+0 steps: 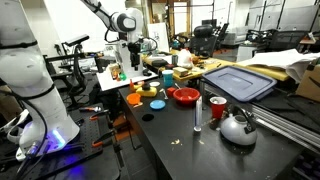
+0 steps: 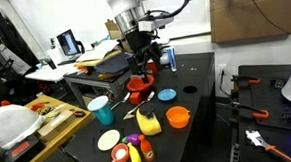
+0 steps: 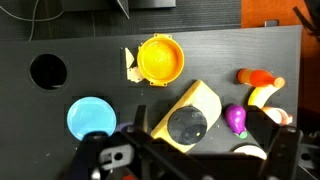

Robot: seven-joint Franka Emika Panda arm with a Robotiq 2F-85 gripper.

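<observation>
Gripper (image 3: 190,160) wide open, nothing held, hovering over the yellow wedge (image 3: 203,100); wedge lies on the table (image 3: 80,45) just beside the orange bowl (image 3: 160,60). Wedge judged light, rigid plastic, sloped face likely slippery; best pinched across its flat parallel sides. Table dark, smooth, level; toy fruit (image 3: 255,95) near the bowl narrows the room on that side.

arm (image 2: 132,7): reaches down from above | end effector (image 2: 142,63): points straight down | jaws: wide apart
</observation>
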